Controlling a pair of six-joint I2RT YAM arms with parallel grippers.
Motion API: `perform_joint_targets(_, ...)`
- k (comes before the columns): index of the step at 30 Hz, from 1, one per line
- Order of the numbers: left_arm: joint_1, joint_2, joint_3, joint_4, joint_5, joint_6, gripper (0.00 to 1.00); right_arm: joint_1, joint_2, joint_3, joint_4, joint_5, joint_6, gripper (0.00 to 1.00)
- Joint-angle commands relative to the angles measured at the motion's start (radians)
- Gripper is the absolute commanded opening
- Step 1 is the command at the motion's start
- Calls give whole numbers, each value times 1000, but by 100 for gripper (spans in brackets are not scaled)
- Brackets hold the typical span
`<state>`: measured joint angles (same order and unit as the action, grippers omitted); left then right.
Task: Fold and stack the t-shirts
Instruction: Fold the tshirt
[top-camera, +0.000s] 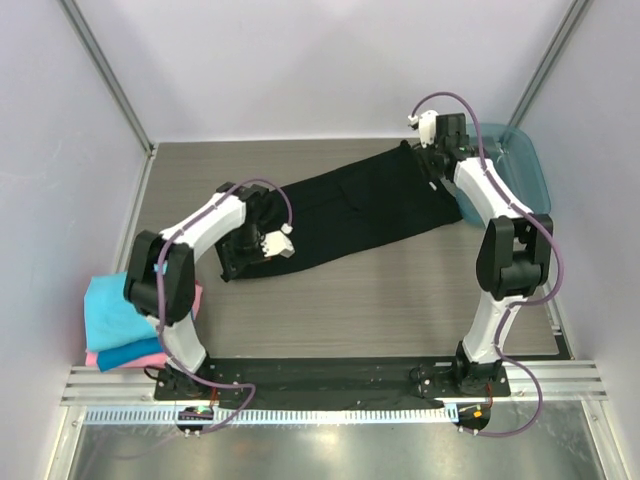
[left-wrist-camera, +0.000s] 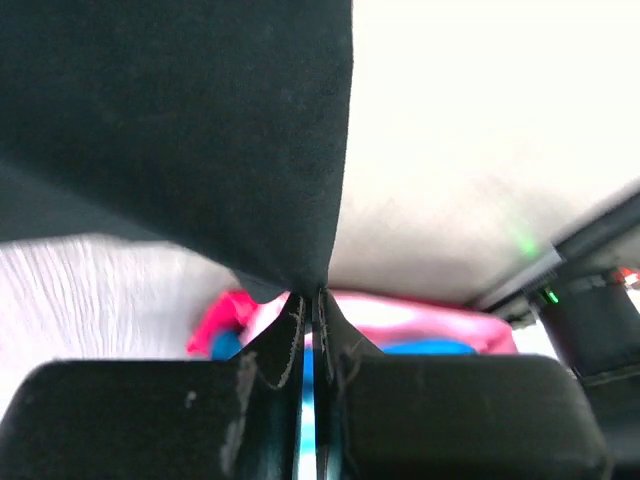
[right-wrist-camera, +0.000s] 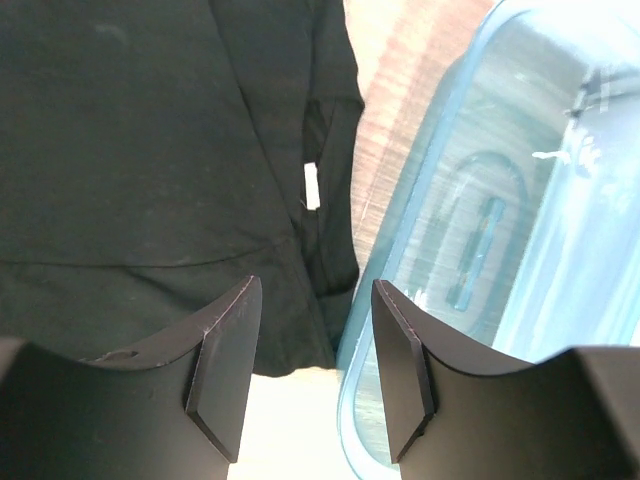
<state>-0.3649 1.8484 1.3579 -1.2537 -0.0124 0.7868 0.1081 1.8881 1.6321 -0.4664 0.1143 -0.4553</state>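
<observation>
A large black t-shirt (top-camera: 350, 212) lies folded into a long strip across the table, from lower left to upper right. My left gripper (top-camera: 242, 243) is shut on its lower-left end; in the left wrist view the black cloth (left-wrist-camera: 200, 130) hangs pinched between my fingertips. My right gripper (top-camera: 432, 160) is open above the shirt's upper-right end; in the right wrist view the black cloth (right-wrist-camera: 150, 150) with a small white tag (right-wrist-camera: 312, 187) lies under my left finger. Folded turquoise (top-camera: 112, 310), blue and pink t-shirts (top-camera: 145, 352) sit stacked at the left edge.
A translucent teal plastic tray (top-camera: 525, 165) stands at the back right, right beside my right gripper; its rim (right-wrist-camera: 400, 250) shows between my fingers. Enclosure walls surround the table; a metal rail runs along the near edge.
</observation>
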Motion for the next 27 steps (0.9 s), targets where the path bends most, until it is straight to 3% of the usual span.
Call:
perform_joint_targets(1, -48, -152, -29, -231, -12, -24, 0, 10, 29, 35, -31, -50, 15, 54)
perform_joint_targets(6, -182, -268, -72, -393, 52, -80, 0, 4, 80, 17, -44, -82, 21, 54)
perform_joint_targets(9, -334, -336, -92, -409, 54, -152, 0, 1, 117, 25, -54, -102, 69, 54)
perform_joint_targets(12, -419, -377, -111, -409, 80, -207, 0, -1, 147, 49, -60, -102, 107, 54)
perform_joint_targets(16, -442, -391, -137, -409, 60, -186, 0, -8, 250, 129, -60, -84, 115, 54)
perform_joint_targets(27, -590, -371, -100, -409, 221, -204, 0, -28, 523, 463, -78, -47, 129, 52)
